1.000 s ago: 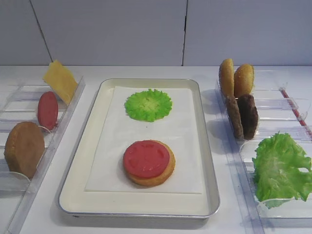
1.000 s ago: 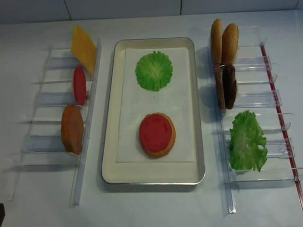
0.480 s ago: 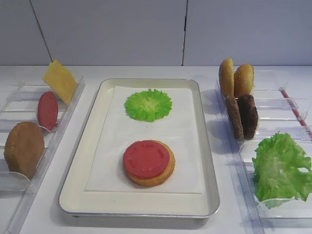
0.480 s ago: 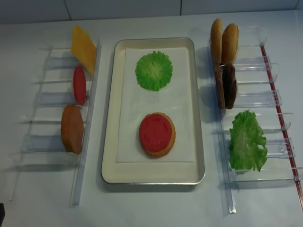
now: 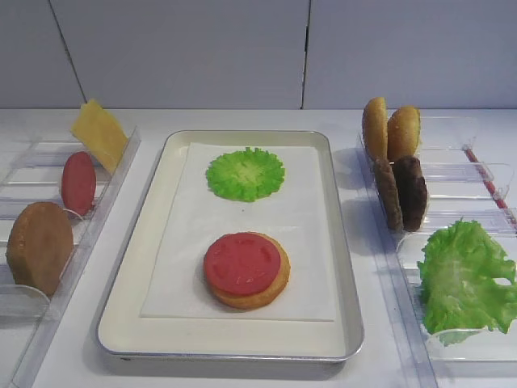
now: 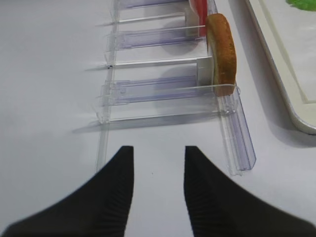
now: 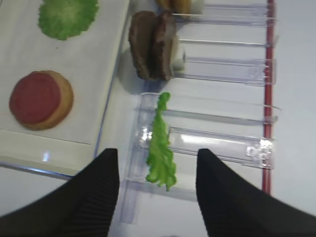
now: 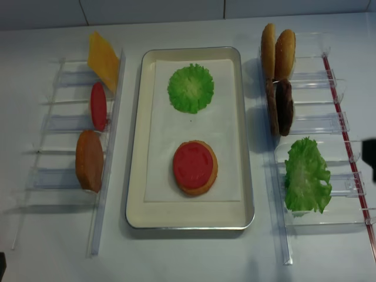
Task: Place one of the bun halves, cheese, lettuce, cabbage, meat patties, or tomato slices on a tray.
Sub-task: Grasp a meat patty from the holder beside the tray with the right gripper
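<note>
The silver tray (image 5: pixel 133 267) holds a flat green cabbage round (image 5: pixel 245 173) and a tomato slice (image 5: pixel 242 263) lying on a bun half (image 5: pixel 271 293). In the right rack stand two bun halves (image 5: pixel 390 129), the meat patties (image 5: pixel 404 192) and the lettuce (image 5: pixel 464 279). The left rack carries the cheese (image 5: pixel 99 133), a tomato slice (image 5: pixel 78 183) and a bun half (image 5: pixel 39 246). My right gripper (image 7: pixel 157 158) is open off to the side of the lettuce (image 7: pixel 160 143), touching nothing. Open and empty, my left gripper (image 6: pixel 159 153) hangs over bare table in front of the left rack.
The clear plastic racks (image 8: pixel 317 123) flank the tray on both sides, with a red strip (image 8: pixel 346 141) along the right one. A dark piece of the right arm (image 8: pixel 370 157) shows at the right edge of the top-down view. White wall panels stand behind.
A dark part of the right arm has come into the top-down view at its right edge. The food and the tray have not moved.
</note>
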`<state>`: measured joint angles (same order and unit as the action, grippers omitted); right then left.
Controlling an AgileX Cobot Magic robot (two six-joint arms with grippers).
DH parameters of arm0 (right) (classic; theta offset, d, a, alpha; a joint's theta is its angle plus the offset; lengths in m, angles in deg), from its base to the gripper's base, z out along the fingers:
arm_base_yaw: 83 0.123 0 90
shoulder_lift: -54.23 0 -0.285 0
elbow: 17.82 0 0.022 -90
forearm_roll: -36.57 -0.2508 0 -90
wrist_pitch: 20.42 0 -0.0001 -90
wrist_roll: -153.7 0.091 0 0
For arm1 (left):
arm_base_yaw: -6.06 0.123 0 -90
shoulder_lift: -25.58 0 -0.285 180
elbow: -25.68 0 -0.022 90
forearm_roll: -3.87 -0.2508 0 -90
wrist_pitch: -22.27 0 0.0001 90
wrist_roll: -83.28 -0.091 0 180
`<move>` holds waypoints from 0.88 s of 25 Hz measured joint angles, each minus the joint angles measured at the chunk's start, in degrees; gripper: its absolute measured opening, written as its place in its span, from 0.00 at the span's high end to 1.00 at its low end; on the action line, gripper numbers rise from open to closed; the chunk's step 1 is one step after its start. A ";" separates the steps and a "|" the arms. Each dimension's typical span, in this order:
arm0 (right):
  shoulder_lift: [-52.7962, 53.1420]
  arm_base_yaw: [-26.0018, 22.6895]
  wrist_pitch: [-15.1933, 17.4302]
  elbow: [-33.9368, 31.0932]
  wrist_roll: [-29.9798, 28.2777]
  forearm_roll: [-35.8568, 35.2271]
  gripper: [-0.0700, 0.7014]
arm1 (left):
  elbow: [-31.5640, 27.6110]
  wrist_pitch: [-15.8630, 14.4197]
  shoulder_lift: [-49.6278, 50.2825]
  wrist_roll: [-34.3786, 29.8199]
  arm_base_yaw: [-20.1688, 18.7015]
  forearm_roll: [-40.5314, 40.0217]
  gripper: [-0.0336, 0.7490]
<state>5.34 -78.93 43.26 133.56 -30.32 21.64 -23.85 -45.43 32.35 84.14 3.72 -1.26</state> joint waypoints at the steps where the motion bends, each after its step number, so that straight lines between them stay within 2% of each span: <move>1: -2.90 0.00 0.34 1.86 -0.09 -1.30 0.42 | 0.00 0.00 0.00 0.00 0.00 0.00 0.66; 4: -10.28 0.00 2.25 6.93 0.26 -2.76 0.42 | 0.00 0.00 0.00 0.00 0.00 0.00 0.66; 7: -16.95 1.28 2.55 11.34 1.15 -3.26 0.42 | 0.00 0.04 0.00 0.00 0.00 0.00 0.66; 10: -23.78 7.01 2.09 15.79 4.03 -0.91 0.42 | 0.00 0.04 0.00 0.00 0.00 0.00 0.66; 12: -28.80 12.10 1.83 19.34 9.12 3.09 0.42 | 0.00 0.04 0.00 0.00 0.00 0.00 0.66; 15: -37.92 16.85 3.58 24.91 15.85 9.25 0.41 | 0.00 0.04 0.00 0.00 0.00 0.00 0.66; 18: -45.62 18.01 6.07 29.71 19.25 11.41 0.41 | 0.00 0.04 0.00 0.00 0.00 0.00 0.66; 22: -52.28 18.13 6.72 33.54 21.30 11.87 0.41 | 0.00 0.04 0.00 0.00 0.00 0.00 0.66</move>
<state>-46.94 -60.79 49.98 167.10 -9.03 33.51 -23.85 -45.39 32.35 84.14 3.72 -1.26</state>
